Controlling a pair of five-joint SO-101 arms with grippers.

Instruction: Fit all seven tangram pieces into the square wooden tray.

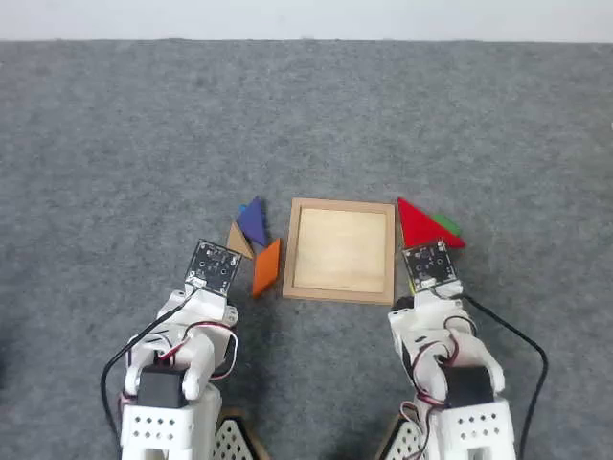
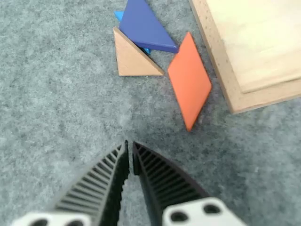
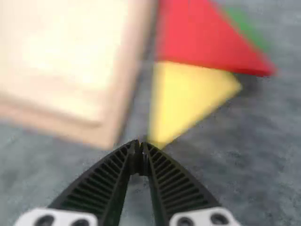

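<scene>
High view first: the square wooden tray (image 1: pixel 289 251) sits between the two arms with nothing in it, and all the pieces lie outside on the grey mat. To one side there's an orange parallelogram (image 1: pixel 266 266) just beside the rim, plus a dark blue triangle (image 1: pixel 253 222) and a tan triangle (image 1: pixel 238 240). On the other side are a big red triangle (image 1: pixel 420 226) and a green piece (image 1: pixel 446 224) tucked under it.

Left wrist view: the left gripper (image 2: pixel 130 148) is pinched nearly closed on nothing, hovering near the orange one. A light blue piece (image 2: pixel 118 15) peeks out from under the dark blue. We reckon these are thin, stiff, light wooden flats with smooth painted faces, so they're likely to slip. We'd pinch across two opposite edges, the parallelogram's long sides for instance. Where pieces overlap, the raised edge looks like the easier bite.

Right wrist view: the right gripper (image 3: pixel 140 146) is clenched with its tips together, right at the corner of a yellow triangle (image 3: pixel 183 99). It looks empty to us. The yellow one lies just beside the tray's rim and touches the red.
</scene>
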